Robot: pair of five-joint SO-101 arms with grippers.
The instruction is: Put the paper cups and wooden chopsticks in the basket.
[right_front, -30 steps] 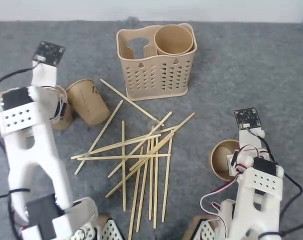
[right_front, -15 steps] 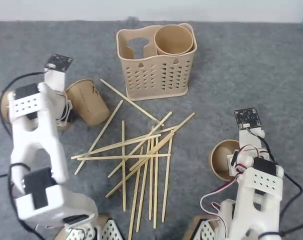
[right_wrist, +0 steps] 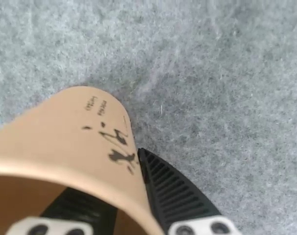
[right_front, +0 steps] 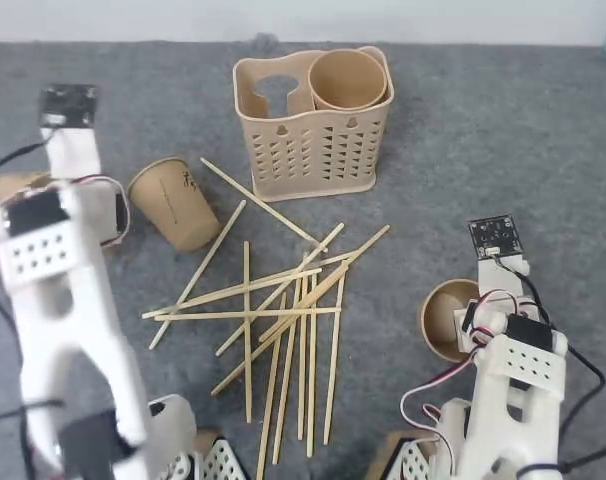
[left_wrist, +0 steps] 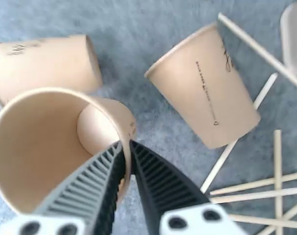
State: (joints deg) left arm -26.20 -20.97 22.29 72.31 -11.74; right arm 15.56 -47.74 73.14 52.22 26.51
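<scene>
The left gripper (left_wrist: 125,147) pinches the left cup (left_wrist: 36,142) by its wall at far left. The right gripper (right_wrist: 134,166) pinches the right cup (right_wrist: 65,142) likewise, near right. Either thin wall could slip or crumple on the way to the basket (right_front: 313,150), dropping a cup onto the chopsticks (right_front: 283,310).

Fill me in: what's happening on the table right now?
Each arm holds a paper cup by its rim. The left arm's fingers pinch the wall of the left cup, with a loose cup and a second loose cup lying on their sides nearby. The right arm's fingers grip the right cup. The basket holds one stowed cup, and the wooden chopsticks lie scattered on the carpet.
</scene>
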